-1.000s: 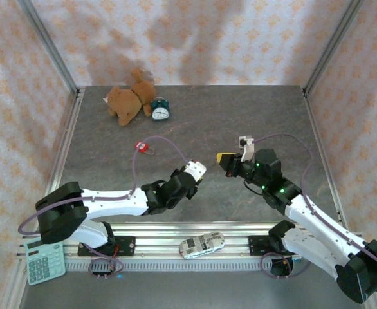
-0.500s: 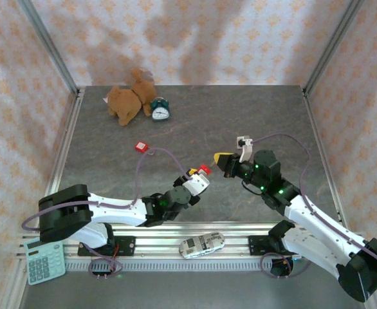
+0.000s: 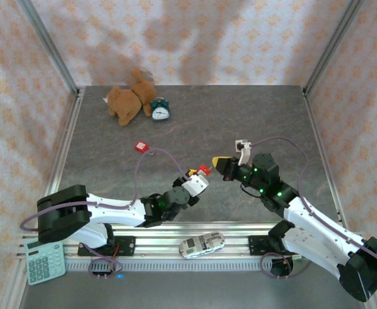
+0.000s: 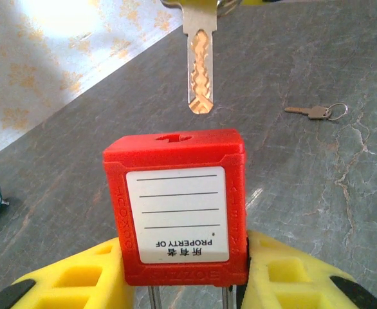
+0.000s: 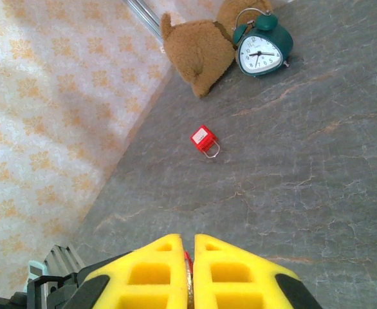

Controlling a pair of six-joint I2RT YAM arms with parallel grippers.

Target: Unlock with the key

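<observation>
My left gripper (image 4: 185,265) is shut on a red padlock (image 4: 175,206), its yellow fingers (image 4: 79,280) pressing the lock's sides. The lock is held with its keyhole (image 4: 170,137) facing up and its white label toward the camera. A silver key (image 4: 199,71) hangs blade-down just above the keyhole, a small gap away. My right gripper (image 5: 188,248) is shut on that key (image 5: 188,283), a thin sliver between its yellow pads. From above, the right gripper (image 3: 219,161) sits just right of the padlock (image 3: 204,169) and the left gripper (image 3: 198,174).
A second red padlock (image 3: 141,147) lies on the table to the left. A spare key on a ring (image 4: 317,112) lies on the grey surface. A teddy bear (image 3: 127,100) and green alarm clock (image 3: 160,110) sit at the back left. A calculator (image 3: 44,261) and silver packet (image 3: 201,244) rest at the near edge.
The left gripper has turned so the red padlock now shows from above. The right gripper has moved left and slightly down, bringing the key close over the lock.
</observation>
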